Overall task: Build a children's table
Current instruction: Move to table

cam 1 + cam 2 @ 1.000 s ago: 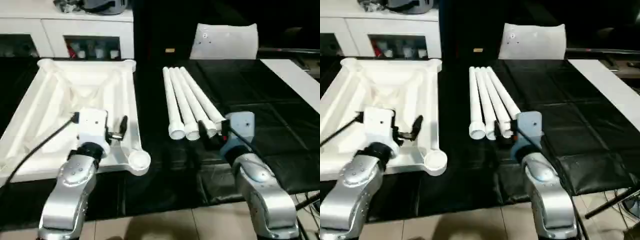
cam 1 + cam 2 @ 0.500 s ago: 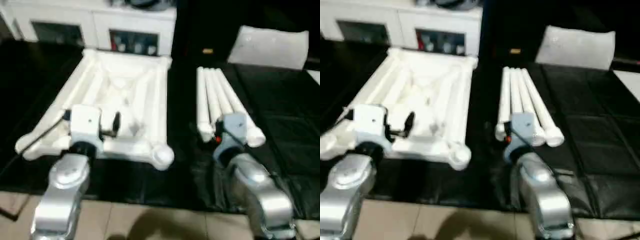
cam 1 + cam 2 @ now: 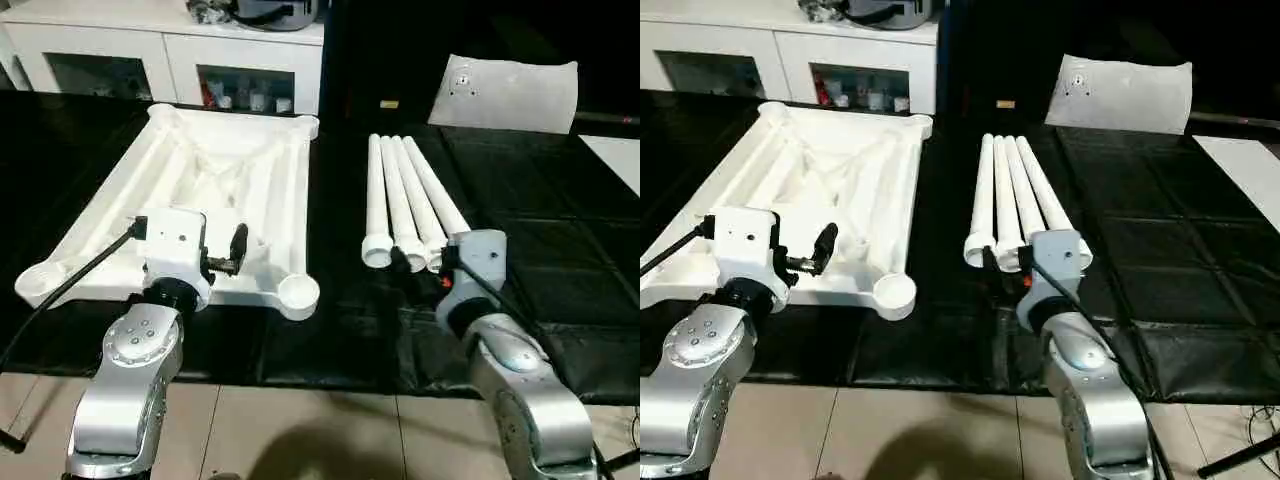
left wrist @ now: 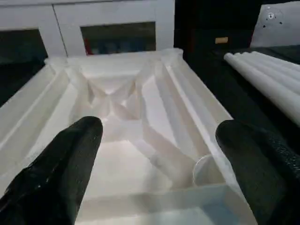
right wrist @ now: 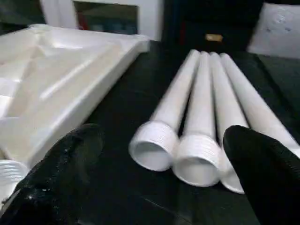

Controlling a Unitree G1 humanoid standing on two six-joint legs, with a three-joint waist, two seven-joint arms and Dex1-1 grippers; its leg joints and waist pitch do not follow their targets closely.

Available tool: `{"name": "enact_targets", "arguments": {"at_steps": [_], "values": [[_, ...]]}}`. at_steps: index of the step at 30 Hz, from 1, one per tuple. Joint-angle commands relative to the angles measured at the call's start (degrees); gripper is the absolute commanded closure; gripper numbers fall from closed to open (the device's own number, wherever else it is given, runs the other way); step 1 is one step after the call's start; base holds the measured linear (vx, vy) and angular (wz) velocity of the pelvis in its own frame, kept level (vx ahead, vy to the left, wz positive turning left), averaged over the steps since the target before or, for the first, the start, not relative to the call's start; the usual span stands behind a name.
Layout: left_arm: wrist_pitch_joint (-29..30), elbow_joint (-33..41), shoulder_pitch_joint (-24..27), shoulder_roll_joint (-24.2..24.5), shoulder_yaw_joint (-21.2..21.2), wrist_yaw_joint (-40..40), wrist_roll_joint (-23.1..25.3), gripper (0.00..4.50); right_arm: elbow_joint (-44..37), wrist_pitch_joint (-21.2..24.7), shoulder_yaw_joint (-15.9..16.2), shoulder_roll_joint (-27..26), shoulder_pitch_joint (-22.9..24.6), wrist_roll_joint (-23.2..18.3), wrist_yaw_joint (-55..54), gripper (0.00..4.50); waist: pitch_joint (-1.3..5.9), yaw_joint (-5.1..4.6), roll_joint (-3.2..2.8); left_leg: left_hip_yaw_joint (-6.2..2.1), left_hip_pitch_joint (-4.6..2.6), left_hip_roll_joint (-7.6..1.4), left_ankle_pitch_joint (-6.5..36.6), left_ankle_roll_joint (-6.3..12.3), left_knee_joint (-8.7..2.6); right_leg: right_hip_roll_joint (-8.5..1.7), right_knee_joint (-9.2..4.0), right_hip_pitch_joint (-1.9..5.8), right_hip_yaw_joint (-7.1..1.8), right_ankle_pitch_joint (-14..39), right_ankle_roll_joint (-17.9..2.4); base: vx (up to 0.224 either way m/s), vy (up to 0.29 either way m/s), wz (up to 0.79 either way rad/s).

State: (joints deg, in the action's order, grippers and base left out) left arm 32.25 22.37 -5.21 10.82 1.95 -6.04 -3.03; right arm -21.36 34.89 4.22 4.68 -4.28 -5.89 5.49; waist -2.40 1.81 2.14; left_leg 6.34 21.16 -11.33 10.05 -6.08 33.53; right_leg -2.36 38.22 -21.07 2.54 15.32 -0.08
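The upturned tabletop (image 3: 190, 190) lies left of four legs (image 3: 405, 200) on the black counter (image 3: 540, 230); left gripper (image 4: 154, 159) and right gripper (image 5: 159, 173) hover, jaws apart, empty.

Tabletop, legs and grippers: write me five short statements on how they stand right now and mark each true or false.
1. The tabletop lies with its ribbed underside up. True.
2. Four legs lie side by side to the robot's right of the tabletop. True.
3. One leg already stands in a corner socket. False: that socket is empty and all four legs lie on the black mat.
4. The right gripper is shut on a leg. False: its fingers stand open, holding nothing.
5. The left gripper is open over the tabletop. True.
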Motion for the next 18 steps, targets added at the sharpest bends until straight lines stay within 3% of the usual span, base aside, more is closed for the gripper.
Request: {"name": "enact_targets", "arguments": {"at_steps": [1, 4, 5, 7, 8, 9, 10, 11, 12, 13, 14, 15, 16, 17, 18], "values": [[0.55, 0.10, -0.88, 0.00, 0.43, -0.53, -0.63, 0.04, -0.63, -0.02, -0.36, 0.15, -0.46, 0.20, 0.24, 0.00, 1.70, -0.41, -0.57, 0.16, -0.31, -0.88, 21.59, -2.81, -4.29, -3.38, -7.50, 0.54, -2.44, 20.61, -2.25, -0.015, 0.059, -0.05], [-0.20, 0.24, -0.25, 0.58, -0.01, -1.18, -0.52, 0.04, -0.33, -0.48, -0.14, 0.17, -0.26, 0.34, 0.65, 0.00, 2.25, -0.45, -0.52, 0.30, -0.18, -1.05, 19.46, -2.48, -4.44, -3.37, -6.99, 0.98, -2.57, 13.09, -3.93, 0.007, 0.063, -0.05], [-0.47, 0.34, -0.03, 0.68, -0.22, -1.36, -0.36, 0.04, -0.28, -0.55, -0.07, 0.24, -0.21, 0.37, 0.69, 0.00, 2.49, -0.42, -0.43, 0.45, 0.01, -1.03, 16.84, -2.31, -4.40, -3.29, -6.71, 1.20, -2.59, 8.63, -4.33, 0.024, 0.053, -0.05], [-0.51, 0.72, 0.48, 0.25, 0.16, -1.40, -0.91, 0.04, -0.09, -0.58, 0.12, 0.16, -0.32, 0.12, 0.57, 0.00, 2.70, -0.11, -0.24, 1.22, 0.46, -0.60, 13.43, -0.36, -3.87, -4.08, -6.69, 1.55, -3.15, 3.29, -5.47, 0.026, 0.054, -0.03], [-0.52, 0.80, 0.63, 0.19, 0.21, -1.37, -0.99, 0.04, -0.01, -0.55, 0.19, 0.06, -0.46, 0.00, 0.51, 0.00, 3.02, 0.38, 0.02, 2.07, 0.78, -0.20, 10.61, 3.20, -3.04, -5.31, -7.10, 2.02, -3.95, 0.76, -6.44, 0.029, 0.056, 0.02], [-0.46, 0.86, 0.69, 0.16, 0.17, -1.33, -1.03, 0.04, 0.04, -0.52, 0.16, -0.01, -0.55, -0.10, 0.49, 0.00, 3.15, 0.93, 0.43, 2.30, 1.83, 0.25, 7.21, 7.51, -2.07, -7.18, -7.77, 2.96, -4.99, -1.40, -7.28, 0.029, 0.056, 0.02], [-0.46, 0.86, 0.69, 0.16, 0.17, -1.33, -1.03, 0.04, 0.04, -0.52, 0.16, -0.01, -0.55, -0.10, 0.49, 0.00, 3.23, 1.28, 0.71, 2.17, 2.26, 0.30, 6.42, 9.60, -1.28, -8.48, -8.36, 3.26, -5.59, -1.15, -7.33, 0.034, 0.064, 0.01], [-0.42, 0.98, 0.82, 0.16, 0.07, -1.29, -1.06, 0.04, 0.08, -0.54, 0.26, 0.01, -0.64, 0.03, 0.54, 0.00, 3.42, 2.09, 1.30, 1.30, 3.19, 0.24, 6.06, 13.02, 1.66, -12.30, -9.62, 3.99, -8.05, 0.15, -6.94, 0.034, 0.106, -0.04], [-0.38, 1.03, 0.86, 0.13, 0.04, -1.26, -1.10, 0.04, 0.07, -0.55, 0.25, -0.01, -0.66, 0.07, 0.57, 0.00, 3.41, 2.73, 1.10, -0.55, 5.03, -0.59, 5.99, 14.09, 4.86, -15.89, -10.39, 4.53, -10.54, 2.37, -7.44, 0.034, 0.106, -0.04], [-0.32, 1.06, 0.89, 0.09, 0.00, -1.22, -1.14, 0.04, 0.06, -0.56, 0.18, -0.08, -0.63, 0.02, 0.58, 0.00, 3.29, 2.88, 0.81, -1.38, 5.29, -1.18, 5.96, 13.69, 5.28, -16.40, -10.59, 4.28, -10.70, 3.33, -8.33, 0.025, 0.171, -0.07], [-0.25, 1.08, 0.90, 0.04, 0.00, -1.25, -1.15, 0.04, 0.05, -0.60, 0.16, -0.09, -0.61, 0.03, 0.61, 0.00, 3.07, 2.87, -0.36, -1.89, 4.19, -1.55, 4.41, 13.92, 2.91, -13.80, -10.20, 3.27, -8.45, 5.07, -10.64, 0.025, 0.241, 0.00], [-0.18, 1.13, 0.93, -0.02, -0.03, -1.30, -1.14, 0.04, 0.01, -0.60, 0.12, -0.09, -0.56, 0.01, 0.64, 0.00, 3.44, 1.54, -1.63, -0.63, 0.55, -0.74, 0.54, 18.65, -1.09, -6.13, -6.89, 1.52, -4.00, 3.20, -10.07, 0.025, 0.241, 0.00], [-0.17, 1.17, 0.95, -0.04, -0.04, -1.32, -1.14, 0.04, -0.03, -0.58, 0.10, -0.09, -0.54, -0.01, 0.65, 0.00, 3.30, -0.45, -1.98, -0.94, -2.18, 0.10, -2.53, 23.86, -2.22, -1.68, -3.75, -0.99, -1.06, 3.15, -8.25, 0.022, 0.253, 0.07], [-0.13, 1.20, 0.97, -0.05, -0.09, -1.33, -1.09, 0.04, -0.06, -0.56, 0.04, -0.14, -0.51, -0.08, 0.62, 0.00, 3.59, -2.16, -3.14, -1.98, -5.10, 0.32, -10.30, 32.48, -2.79, 0.97, 3.70, -4.64, 2.91, 6.69, -2.68, 0.010, 0.242, 0.09], [0.04, 1.28, 0.99, -0.11, -0.17, -1.36, -1.00, 0.04, -0.15, -0.51, -0.01, -0.17, -0.44, -0.13, 0.59, 0.00, 3.53, -1.67, -2.61, -2.17, -3.58, -1.32, -20.47, 36.75, -2.69, -0.05, 6.27, -5.77, 3.40, 5.92, 3.60, 0.010, 0.242, 0.09]]}}
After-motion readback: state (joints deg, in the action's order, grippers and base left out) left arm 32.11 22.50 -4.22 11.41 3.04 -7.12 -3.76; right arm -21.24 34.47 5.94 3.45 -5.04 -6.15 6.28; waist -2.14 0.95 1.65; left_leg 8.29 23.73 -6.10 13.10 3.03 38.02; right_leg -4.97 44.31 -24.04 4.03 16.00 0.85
